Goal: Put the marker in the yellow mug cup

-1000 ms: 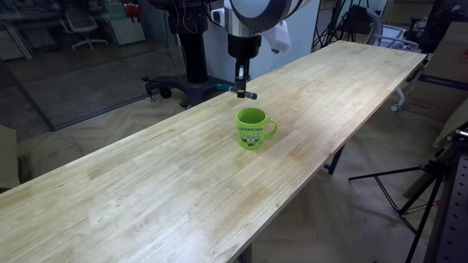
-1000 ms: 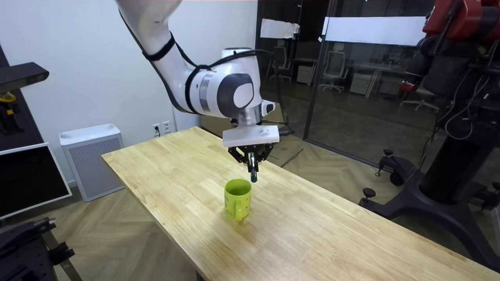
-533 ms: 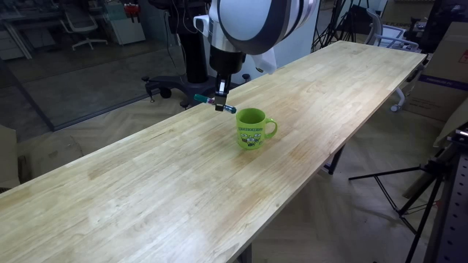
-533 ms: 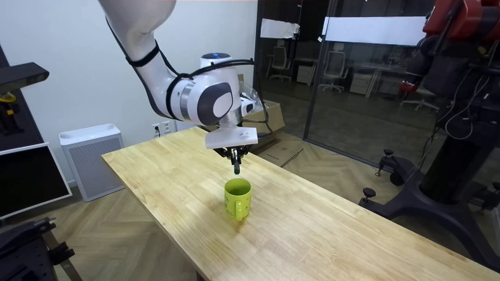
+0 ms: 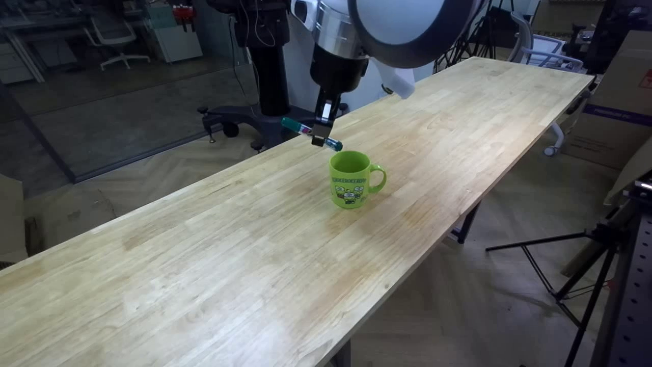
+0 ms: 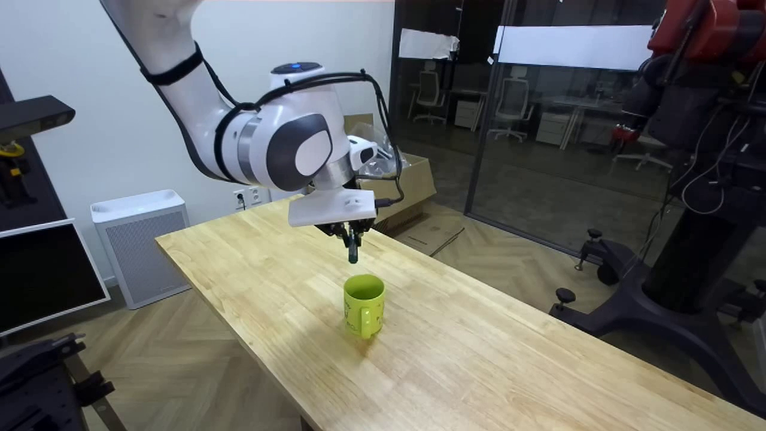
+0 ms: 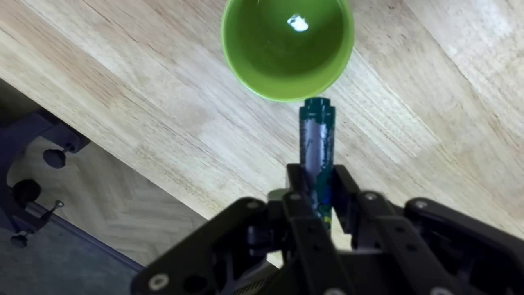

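— Where are you seeing the marker?

— It's hanging in the air near the yellow mug cup, higher than the mug's rim. The jaws are holding it, narrow, touching it on both sides.

— Is it lying level or tilting?

— Tilting. In an exterior view its lower end is pointing down toward the mug, and its green upper end is pointing up and away from the mug. The wrist view is showing that lower end just beside the mug's rim; I'm not managing to judge the height between them.

— And what's the mug doing?

— It's standing upright on the tabletop. In an exterior view its handle is jutting out to the mug's right, and cartoon faces are showing on its side.

— What else are you noticing around it?

— In an exterior view the white arm is looming above the mug. Behind the mug, an open cardboard box is standing past the tabletop's edge, well apart from it.
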Robot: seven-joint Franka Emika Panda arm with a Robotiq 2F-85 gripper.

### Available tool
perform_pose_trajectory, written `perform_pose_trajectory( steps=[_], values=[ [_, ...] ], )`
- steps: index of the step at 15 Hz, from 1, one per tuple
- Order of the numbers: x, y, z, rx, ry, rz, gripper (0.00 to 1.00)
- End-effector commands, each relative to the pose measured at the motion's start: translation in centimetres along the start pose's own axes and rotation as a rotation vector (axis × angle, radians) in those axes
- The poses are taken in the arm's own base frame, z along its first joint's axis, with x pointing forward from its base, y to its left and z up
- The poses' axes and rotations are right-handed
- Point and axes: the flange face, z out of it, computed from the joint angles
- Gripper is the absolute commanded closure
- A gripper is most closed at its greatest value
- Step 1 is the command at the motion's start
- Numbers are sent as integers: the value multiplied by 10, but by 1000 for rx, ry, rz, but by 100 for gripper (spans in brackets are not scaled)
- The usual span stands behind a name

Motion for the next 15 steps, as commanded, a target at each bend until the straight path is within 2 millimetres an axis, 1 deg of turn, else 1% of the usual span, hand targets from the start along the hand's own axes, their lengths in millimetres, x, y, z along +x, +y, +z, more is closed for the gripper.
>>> perform_pose_trajectory(
  steps=[1, 5, 8, 13, 15],
  values=[
    [-21, -3, -34, -49, 26, 46, 95],
    [-39, 12, -39, -81, 46, 44, 95],
    [-48, 17, -29, -74, 56, 48, 95],
    [-59, 14, -10, -31, 53, 60, 95],
    [-65, 17, -4, -24, 52, 59, 95]
  ],
)
